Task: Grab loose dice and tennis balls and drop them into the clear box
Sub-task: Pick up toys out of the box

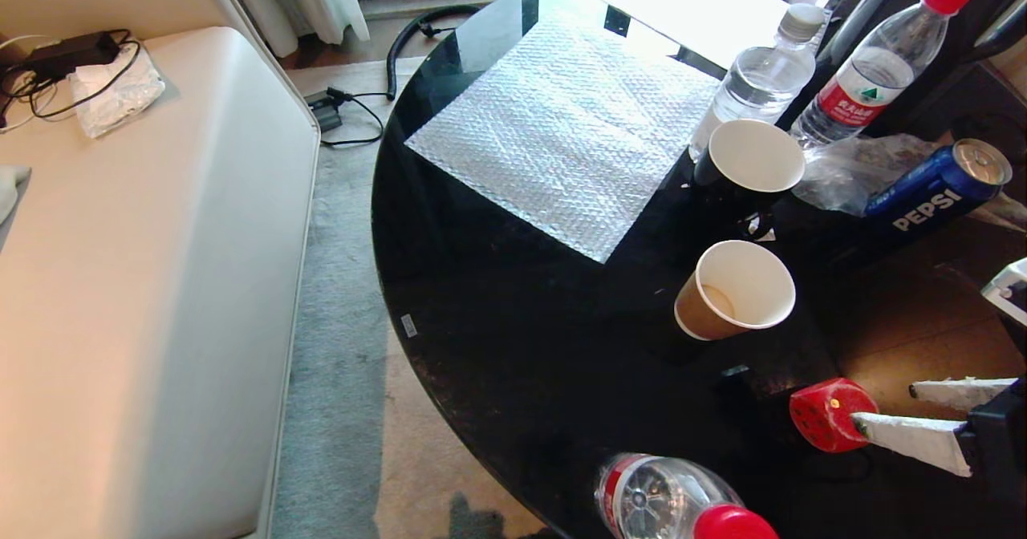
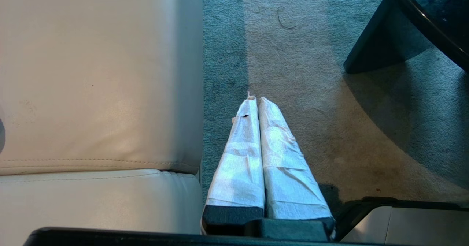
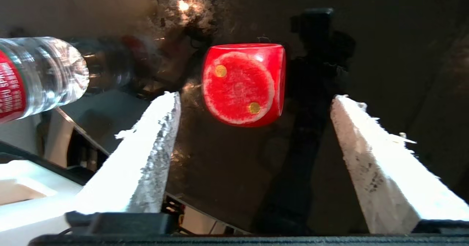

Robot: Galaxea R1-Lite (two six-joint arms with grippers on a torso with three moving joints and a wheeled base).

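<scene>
A red die [image 1: 826, 415] with yellow pips rests on the black glass table [image 1: 497, 322] near its front right edge. My right gripper [image 1: 882, 405] reaches in from the right, open, its white-wrapped fingers spread wide. In the right wrist view the red die [image 3: 243, 83] sits well below the fingertips of the right gripper [image 3: 256, 97], closer to one finger; nothing is gripped. My left gripper [image 2: 258, 99] hangs shut and empty over the carpet beside the sofa. No tennis balls show, and the clear box is out of view.
A water bottle [image 1: 674, 495] lies on the table close to the die. A paper cup, a black mug, two upright bottles [image 1: 762, 74] [image 1: 874, 66] and a Pepsi can [image 1: 939, 190] stand behind. Bubble wrap [image 1: 562, 130] covers the table's far part. A white sofa [image 1: 144, 242] lies left.
</scene>
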